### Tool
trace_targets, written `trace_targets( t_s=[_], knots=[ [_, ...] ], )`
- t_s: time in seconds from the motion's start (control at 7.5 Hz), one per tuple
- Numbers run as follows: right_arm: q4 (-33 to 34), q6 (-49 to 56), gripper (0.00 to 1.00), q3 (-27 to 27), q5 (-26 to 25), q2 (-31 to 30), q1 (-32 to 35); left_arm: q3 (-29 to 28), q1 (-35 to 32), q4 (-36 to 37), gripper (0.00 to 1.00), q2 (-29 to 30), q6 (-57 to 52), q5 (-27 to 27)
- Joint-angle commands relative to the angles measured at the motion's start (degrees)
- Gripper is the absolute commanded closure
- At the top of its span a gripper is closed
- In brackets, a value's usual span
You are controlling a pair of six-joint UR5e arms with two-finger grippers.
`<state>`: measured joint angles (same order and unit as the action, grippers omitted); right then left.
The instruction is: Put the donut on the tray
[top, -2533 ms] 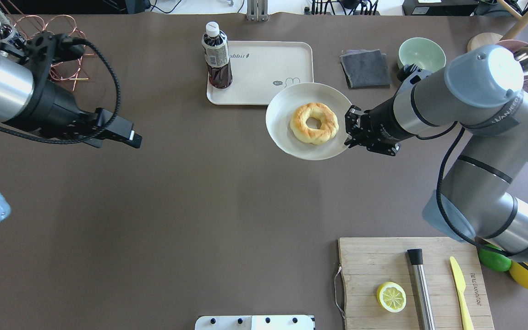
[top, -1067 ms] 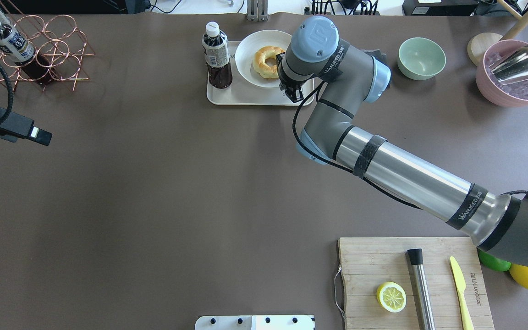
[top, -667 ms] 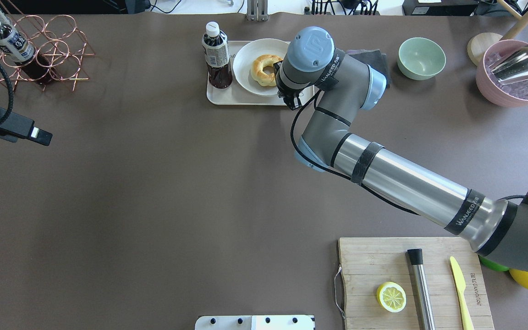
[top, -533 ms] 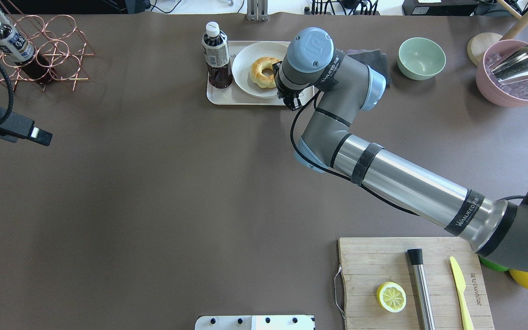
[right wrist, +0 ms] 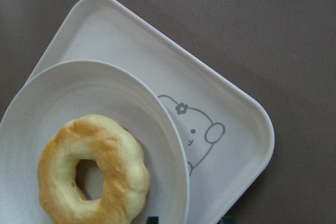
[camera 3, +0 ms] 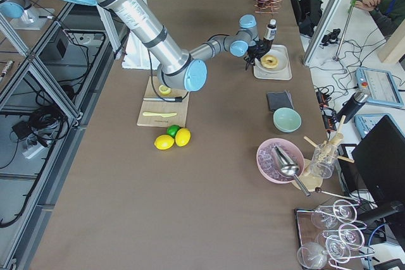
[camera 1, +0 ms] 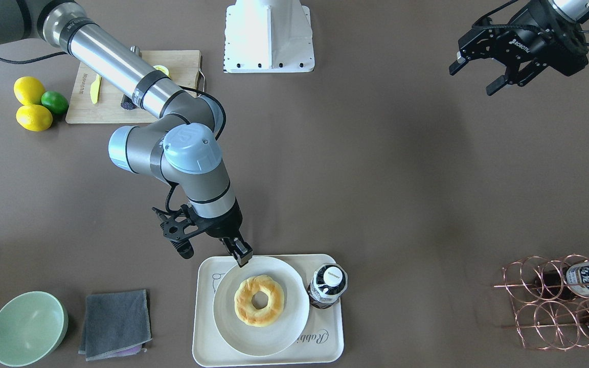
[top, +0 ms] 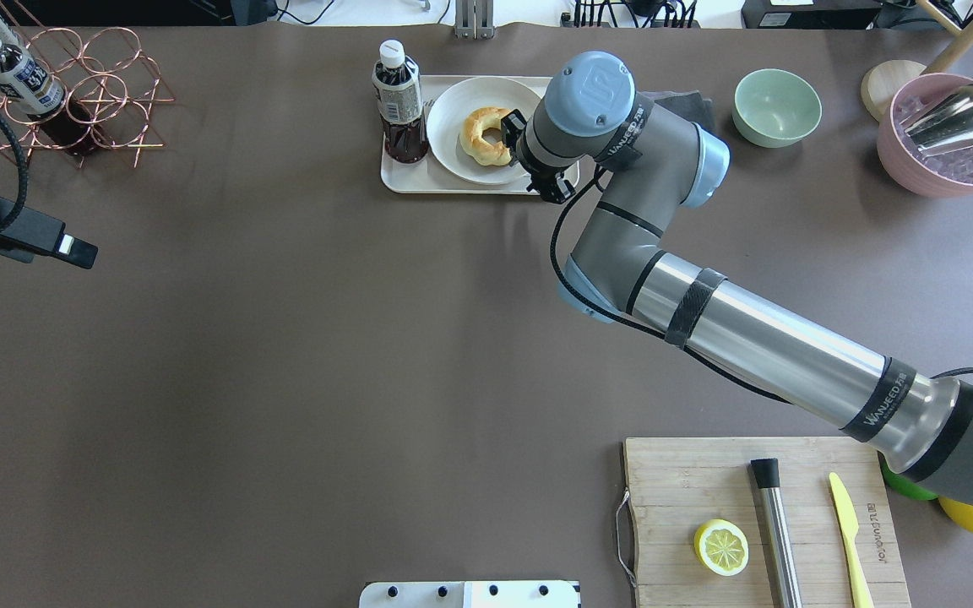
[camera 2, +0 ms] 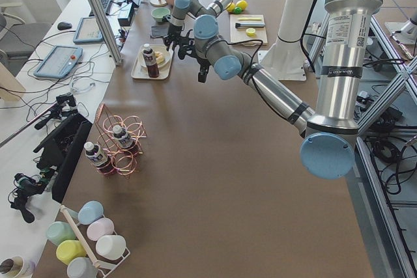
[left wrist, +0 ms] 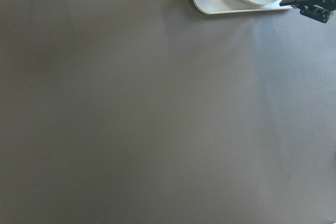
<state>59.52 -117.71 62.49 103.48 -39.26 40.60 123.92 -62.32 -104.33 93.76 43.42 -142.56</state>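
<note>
We have released the plate (camera 1: 274, 341) carrying the donut (camera 1: 259, 300); placement looks done.
Our left gripper (camera 1: 476, 76) hangs spread, well short of the tray (camera 1: 204, 343); at its near edge our right gripper (camera 1: 211, 249) stands spread, having earlier pinched the plate outside it. The donut lies on the plate, inside the tray.

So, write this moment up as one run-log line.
donut: on plate | plate: on tray, beside bottle | right gripper: open, at plate rim | left gripper: open, far off
</note>
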Motion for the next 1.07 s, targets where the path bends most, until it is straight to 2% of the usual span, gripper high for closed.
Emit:
trace_targets(
  t_s=[0.0,0.27,0.53,0.67,0.93],
  knots=[
    [0.60,7.19,0.00,5.78,6.17,-4.74,4.20,-0.43,-0.08,0.00,0.01,-0.33,-0.70,0.17],
    [0.95,21.20,0.00,14.47,13.91,-15.61,9.90,-4.28,-3.75,0.09,0.01,-3.99,-14.33,0.70],
    [1.04,30.46,0.00,21.06,18.06,-25.81,15.88,-10.76,-9.11,0.09,0.01,-6.82,-27.70,0.79],
    [1.04,38.78,0.00,24.67,20.69,-32.39,19.56,-14.72,-12.79,0.35,0.01,-7.18,-34.82,0.79],
    [1.39,60.10,0.00,26.63,25.00,-44.18,29.74,-21.23,-20.61,0.70,0.01,-7.10,-44.69,0.88]
  ],
)
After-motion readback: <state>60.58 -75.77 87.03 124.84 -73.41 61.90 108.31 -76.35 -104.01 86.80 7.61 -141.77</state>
